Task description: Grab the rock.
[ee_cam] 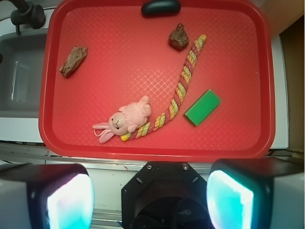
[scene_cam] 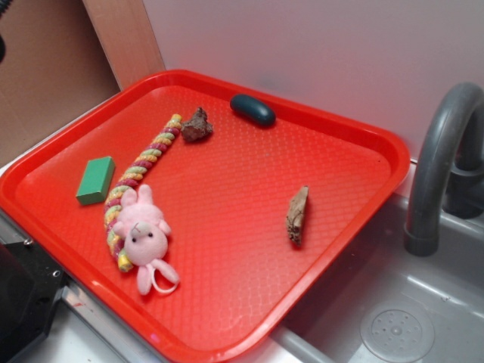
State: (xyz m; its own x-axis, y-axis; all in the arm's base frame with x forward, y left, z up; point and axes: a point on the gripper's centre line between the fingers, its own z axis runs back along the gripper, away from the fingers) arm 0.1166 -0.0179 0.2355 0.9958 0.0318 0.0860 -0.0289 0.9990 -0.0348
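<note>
Rock (ee_cam: 178, 37) is lying untouched on tray (ee_cam: 228, 138), beside rope (ee_cam: 183, 88). Tool (ee_cam: 150, 198) is hanging wide open, holding nothing; grab is not yet starting

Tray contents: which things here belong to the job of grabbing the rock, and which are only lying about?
Belongs to the job:
- rock, beside the far end of the rope
- gripper, open, short of the tray's near edge

Just lying about:
- rope
- pink bunny
- green block
- teal oval
- bark piece
- tray
- faucet
</note>
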